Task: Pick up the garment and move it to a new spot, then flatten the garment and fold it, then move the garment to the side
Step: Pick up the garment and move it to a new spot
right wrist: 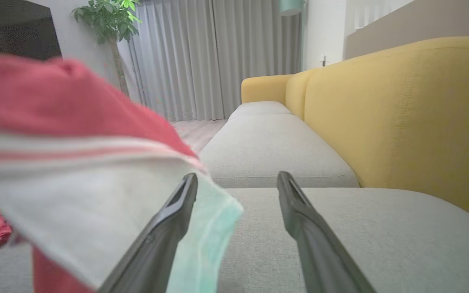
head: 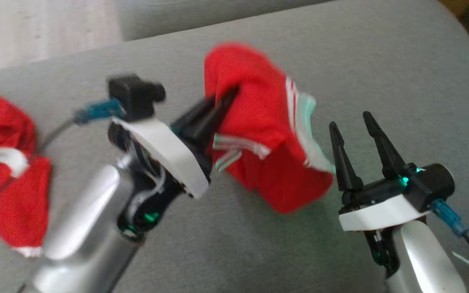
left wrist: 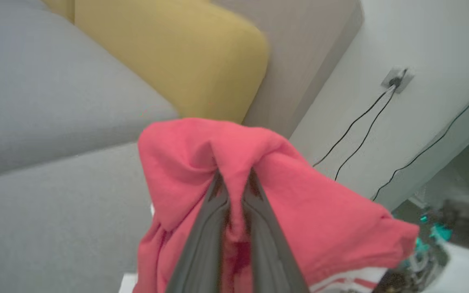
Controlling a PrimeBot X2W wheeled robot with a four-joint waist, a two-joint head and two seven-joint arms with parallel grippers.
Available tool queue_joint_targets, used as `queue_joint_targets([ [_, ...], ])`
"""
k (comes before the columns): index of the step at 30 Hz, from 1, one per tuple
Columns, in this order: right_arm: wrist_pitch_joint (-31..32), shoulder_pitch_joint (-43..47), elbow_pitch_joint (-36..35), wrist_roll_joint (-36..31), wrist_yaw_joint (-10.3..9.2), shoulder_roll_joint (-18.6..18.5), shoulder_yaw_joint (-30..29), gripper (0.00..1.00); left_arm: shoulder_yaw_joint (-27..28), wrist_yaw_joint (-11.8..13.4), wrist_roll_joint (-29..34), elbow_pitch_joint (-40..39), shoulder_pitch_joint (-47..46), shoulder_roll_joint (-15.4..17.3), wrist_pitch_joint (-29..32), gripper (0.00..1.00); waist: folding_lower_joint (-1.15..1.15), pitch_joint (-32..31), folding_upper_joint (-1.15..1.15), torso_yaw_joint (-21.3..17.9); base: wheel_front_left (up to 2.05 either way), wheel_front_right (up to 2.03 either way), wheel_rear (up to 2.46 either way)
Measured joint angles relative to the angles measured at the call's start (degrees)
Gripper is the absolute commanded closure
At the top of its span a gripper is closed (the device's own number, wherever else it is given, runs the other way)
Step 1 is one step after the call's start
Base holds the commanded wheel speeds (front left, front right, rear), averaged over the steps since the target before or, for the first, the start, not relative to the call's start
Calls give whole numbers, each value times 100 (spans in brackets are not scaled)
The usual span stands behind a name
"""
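Note:
A red garment [head: 259,122] with white stripes hangs bunched above the grey sofa seat [head: 381,61] in the head view. My left gripper [head: 224,97] is shut on a fold of it near the top; the left wrist view shows the red garment [left wrist: 299,203] pinched between my two dark fingers [left wrist: 206,236]. My right gripper [head: 350,119] stands open just right of the hanging cloth, nothing between its fingers. In the right wrist view the garment's white striped edge [right wrist: 75,195] drapes against the left finger [right wrist: 165,232].
A second red cloth [head: 10,171] lies on the seat at the far left. A yellow sofa back [right wrist: 401,114] borders the grey seat [right wrist: 381,244]. Cables [left wrist: 364,126] run down a white wall. Pale floor [head: 35,28] lies beyond the seat.

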Motion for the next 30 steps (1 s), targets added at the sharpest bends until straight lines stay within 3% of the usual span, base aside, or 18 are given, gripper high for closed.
queue_joint_targets([
  [5,-1,-1,-65,38,0,43,30,0,-177,204,305,1819,233,-287,-453,100,1,126,0,-568,0,0,0],
  [11,-1,-3,-60,38,0,81,62,0,-42,248,769,3831,7,-461,-1566,100,1,256,0,-970,0,0,0],
  [12,-1,-2,-55,38,0,85,52,0,26,263,782,4092,-66,-537,-1804,94,1,255,0,-992,0,0,0],
  [13,-1,-2,-40,37,0,86,40,0,64,276,805,4317,-140,-603,-2029,53,2,238,0,-995,0,0,0],
  [14,-1,-2,-24,35,0,86,30,0,67,266,875,4502,-202,-667,-2262,2,1,211,0,-987,0,0,0],
  [18,-1,14,-15,-52,0,98,-172,0,46,197,1077,4963,-278,-870,-3043,0,1,78,0,-866,0,0,0],
  [22,-4,103,-66,-192,0,110,-534,0,67,256,1298,4910,-191,-928,-3671,0,0,-98,0,-645,0,0,0],
  [30,-8,550,-90,-454,0,-20,-1053,0,698,610,2274,2778,1454,-728,-3785,0,0,-392,0,15,0,0,0],
])
